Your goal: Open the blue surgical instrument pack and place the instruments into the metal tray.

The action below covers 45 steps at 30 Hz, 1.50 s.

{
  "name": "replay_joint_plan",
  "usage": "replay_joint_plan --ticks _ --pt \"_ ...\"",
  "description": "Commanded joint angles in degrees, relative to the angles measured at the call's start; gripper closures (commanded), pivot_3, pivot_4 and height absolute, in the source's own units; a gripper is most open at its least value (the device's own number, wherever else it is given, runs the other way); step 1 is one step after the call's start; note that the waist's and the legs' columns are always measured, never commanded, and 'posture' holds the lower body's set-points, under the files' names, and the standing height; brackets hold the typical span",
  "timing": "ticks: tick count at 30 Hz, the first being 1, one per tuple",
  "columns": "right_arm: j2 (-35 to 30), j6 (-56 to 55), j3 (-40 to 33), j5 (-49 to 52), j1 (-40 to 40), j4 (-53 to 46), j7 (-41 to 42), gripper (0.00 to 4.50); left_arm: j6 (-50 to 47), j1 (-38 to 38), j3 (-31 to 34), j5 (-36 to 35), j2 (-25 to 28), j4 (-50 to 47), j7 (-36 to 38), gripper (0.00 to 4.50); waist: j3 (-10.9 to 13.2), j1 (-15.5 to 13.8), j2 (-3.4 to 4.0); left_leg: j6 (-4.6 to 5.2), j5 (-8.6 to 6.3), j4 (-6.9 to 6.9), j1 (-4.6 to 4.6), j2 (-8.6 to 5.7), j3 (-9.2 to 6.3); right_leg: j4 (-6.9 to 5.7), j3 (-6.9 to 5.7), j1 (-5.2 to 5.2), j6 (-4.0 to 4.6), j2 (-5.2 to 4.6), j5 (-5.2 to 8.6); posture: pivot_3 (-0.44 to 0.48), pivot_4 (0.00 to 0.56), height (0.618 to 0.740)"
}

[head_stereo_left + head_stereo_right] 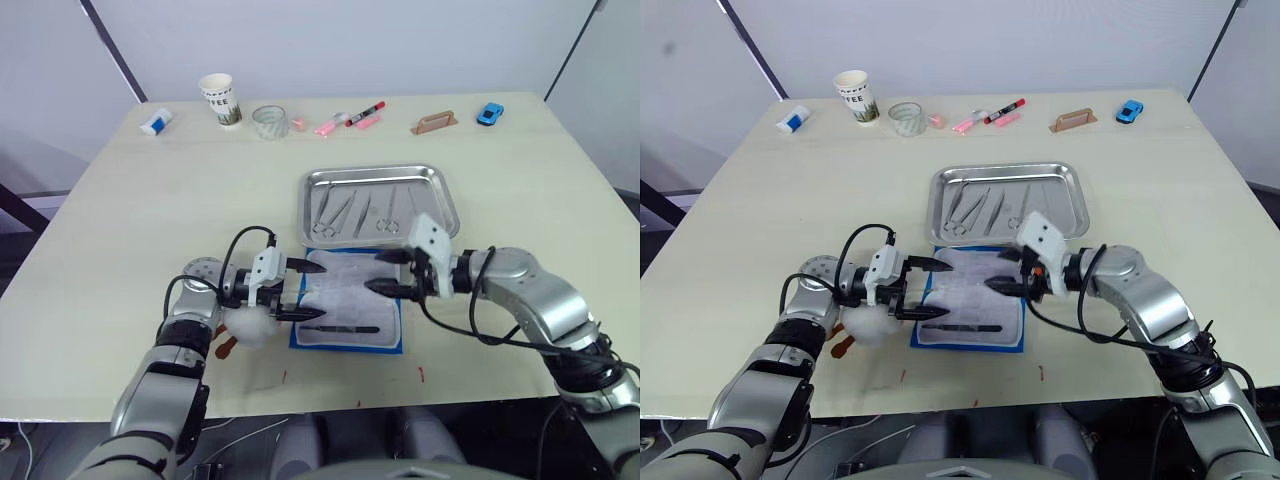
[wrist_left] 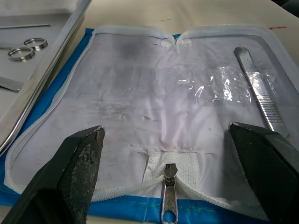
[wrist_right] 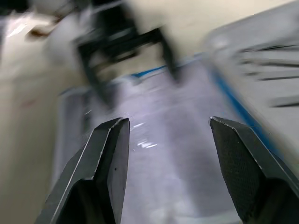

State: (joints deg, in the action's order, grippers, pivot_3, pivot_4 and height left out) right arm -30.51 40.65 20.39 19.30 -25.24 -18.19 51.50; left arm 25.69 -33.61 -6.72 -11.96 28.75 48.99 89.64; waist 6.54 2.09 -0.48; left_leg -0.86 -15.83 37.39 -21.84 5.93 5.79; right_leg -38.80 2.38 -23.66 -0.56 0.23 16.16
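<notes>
Blue surgical instrument pack (image 1: 348, 308) lies open near the bench's (image 1: 120, 230) front edge, one scalpel handle (image 1: 340, 328) left inside. Left tool (image 1: 295, 290) and right tool (image 1: 385, 273) hover wide over it, apparently to collect that. Beyond, touching, the metal tray (image 1: 448, 205) holds the other instruments (image 1: 355, 212).

Even bright overhead light, soft shadows; glare on metal tray (image 1: 440, 190); right wrist view motion-blurred.

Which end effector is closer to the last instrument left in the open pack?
The left end effector. It hovers open just above the instrument in the pack; the right end effector, also open, is toward the tray.
</notes>
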Motion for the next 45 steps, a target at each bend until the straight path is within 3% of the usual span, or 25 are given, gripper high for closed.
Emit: replay_joint_plan --ticks 1,5,29,45 --pt "-1.0 -7.0 3.3 -4.2 0.8 0.5 1.6 1.5 -0.5 2.9 -2.1 3.1 0.3 1.9 0.7 0.0 0.0 0.0 -0.02 0.0 0.0 0.0 0.0 0.0 0.0 0.0 0.0 0.0 0.0 0.0 0.0 0.0 0.15 0.74" --pt "-2.0 -13.1 6.8 -8.9 2.0 3.8 2.8 1.5 -0.7 3.6 -2.1 3.0 0.7 1.1 1.1 0.0 0.1 0.1 -0.11 0.0 0.0 0.01 0.03 0.0 0.02 -0.01 0.01 0.0 0.0 0.0 0.0 0.0 0.15 0.74" --pt "-0.8 -17.3 5.2 -8.9 6.0 0.2 5.5 1.5 -1.8 4.5 -2.3 2.9 1.4 -0.4 1.6 0.0 0.1 0.1 -0.17 0.0 0.0 -0.01 0.07 0.03 0.05 -0.01 0.07 -0.01 0.02 0.08 0.01 0.0 0.15 0.74" --pt "-0.6 -21.4 8.7 -17.1 7.6 3.9 3.8 1.5 -2.5 5.5 -2.2 2.5 2.5 -1.5 2.0 0.0 0.1 0.3 -0.2 -0.01 0.0 -0.02 0.11 0.04 0.08 -0.02 0.12 0.0 0.03 0.11 0.01 0.0 0.15 0.74"
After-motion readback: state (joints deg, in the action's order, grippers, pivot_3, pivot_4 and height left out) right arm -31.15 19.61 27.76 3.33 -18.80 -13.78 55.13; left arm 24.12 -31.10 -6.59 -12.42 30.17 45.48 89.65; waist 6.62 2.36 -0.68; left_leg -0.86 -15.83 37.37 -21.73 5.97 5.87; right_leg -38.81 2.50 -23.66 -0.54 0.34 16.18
